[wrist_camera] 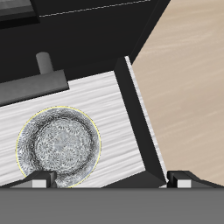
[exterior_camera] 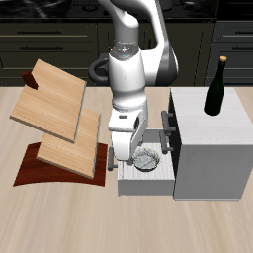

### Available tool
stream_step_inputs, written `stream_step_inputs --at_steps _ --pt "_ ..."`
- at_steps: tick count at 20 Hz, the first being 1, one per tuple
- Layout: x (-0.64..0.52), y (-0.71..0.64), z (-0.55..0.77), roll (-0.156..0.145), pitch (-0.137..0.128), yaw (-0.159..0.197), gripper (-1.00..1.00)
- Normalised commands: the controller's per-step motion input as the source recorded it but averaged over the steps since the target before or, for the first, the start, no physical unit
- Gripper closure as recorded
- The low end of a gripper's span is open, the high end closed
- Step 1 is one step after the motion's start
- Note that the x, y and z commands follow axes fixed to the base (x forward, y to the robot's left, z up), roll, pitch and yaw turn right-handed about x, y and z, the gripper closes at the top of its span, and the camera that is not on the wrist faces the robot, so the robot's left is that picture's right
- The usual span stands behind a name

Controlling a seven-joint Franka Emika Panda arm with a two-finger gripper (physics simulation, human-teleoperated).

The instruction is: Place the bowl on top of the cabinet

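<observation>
pincer (wrist_camera: 112,178) spread wide, empty, above bowl (wrist_camera: 58,147) in drawer (wrist_camera: 105,114)

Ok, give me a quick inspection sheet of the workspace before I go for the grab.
Surface: wooden table, bare along its front edge.
Job's things: bowl lies in the cabinet's pulled-out drawer; cabinet top is flat and pale.
Clutter: dark wine bottle stands upright on the cabinet top; wooden boards lean on a stand beside the drawer.
Gripper: gripper hangs over the drawer, open, fingers apart, nothing held.
Cables: nothing seen.
Surroundings: dark kitchen cabinets behind the table.
</observation>
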Motion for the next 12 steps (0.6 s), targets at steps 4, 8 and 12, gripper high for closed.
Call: stream_step_inputs --at_steps 4,8,12 --pt "-0.04 0.09 -0.11 0.024 0.005 0.012 -1.0" --pt "-0.01 -0.04 -0.17 0.002 0.015 -0.008 -1.0" --pt "0.01 -0.11 -0.18 -0.007 0.013 0.024 -1.0"
